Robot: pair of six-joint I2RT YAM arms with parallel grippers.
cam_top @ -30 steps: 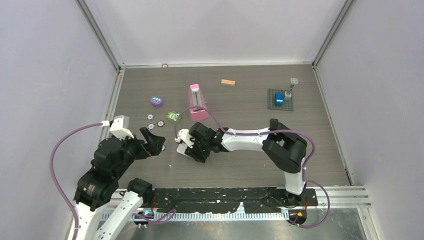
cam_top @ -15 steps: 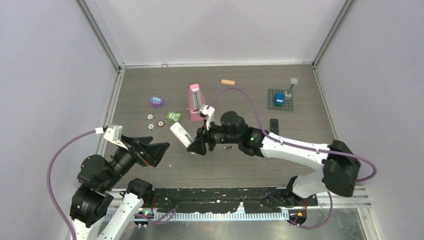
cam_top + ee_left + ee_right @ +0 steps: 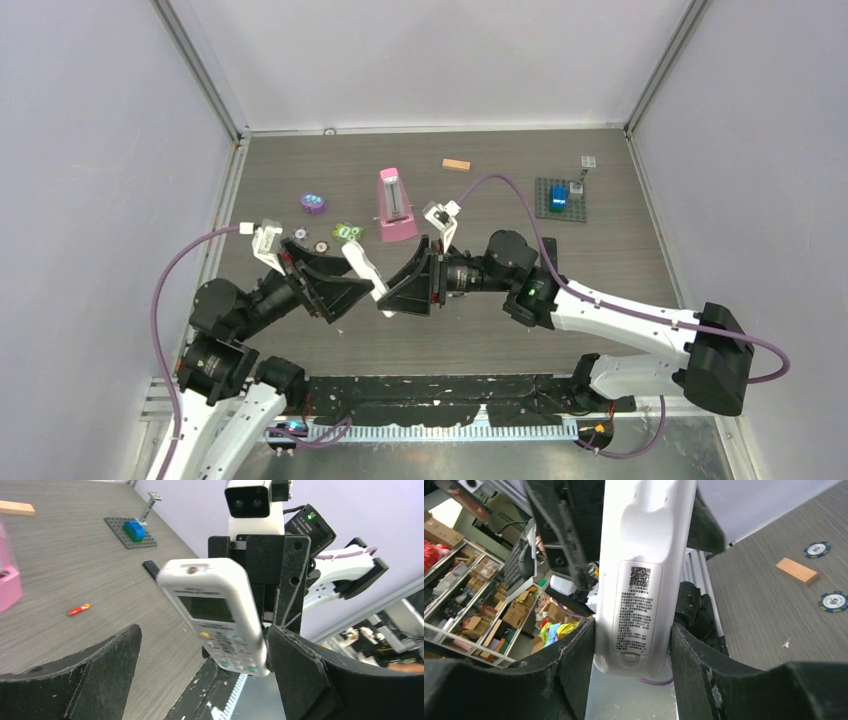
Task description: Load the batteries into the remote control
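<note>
Evidently the remote is clamped in mid-air by the right gripper, probably for a handover to the left gripper, held wide open and empty facing it.

A robotics lab: a wood-grain table boxed by pale panels, with shelves of cardboard boxes beyond it.

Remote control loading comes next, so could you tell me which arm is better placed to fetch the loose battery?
Probably right: the left gripper is open, gripping nothing, about to take the remote and free the right arm for the battery, while the right gripper is shut on the raised remote control.
</note>
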